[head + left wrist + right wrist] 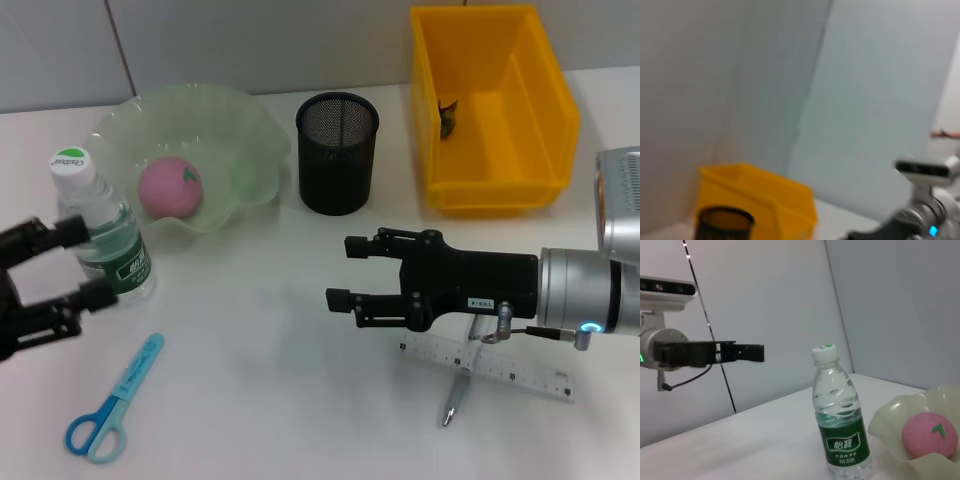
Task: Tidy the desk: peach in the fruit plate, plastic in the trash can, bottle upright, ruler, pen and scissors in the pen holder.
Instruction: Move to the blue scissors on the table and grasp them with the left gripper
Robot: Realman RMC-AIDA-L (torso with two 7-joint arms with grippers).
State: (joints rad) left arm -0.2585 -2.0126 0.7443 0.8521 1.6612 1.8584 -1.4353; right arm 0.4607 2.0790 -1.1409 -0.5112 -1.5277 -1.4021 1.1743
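The bottle [102,235] stands upright on the left of the desk, also seen as bottle [840,422]. My left gripper [88,264] is open right beside it; the left gripper [758,352] shows a gap to the bottle. The pink peach [171,187] lies in the green fruit plate [245,125]. Blue scissors [112,402] lie near the front left. My right gripper [344,272] hovers open and empty over the middle, with the ruler [520,372] and pen [455,398] under its arm. The black mesh pen holder [337,152] is empty. A dark piece of plastic [449,115] lies in the yellow trash can [500,195].
The trash can [765,197] and pen holder [722,222] stand side by side at the back, against a pale wall. The peach [930,435] and plate [887,427] sit close behind the bottle. Bare desk lies between the scissors and the ruler.
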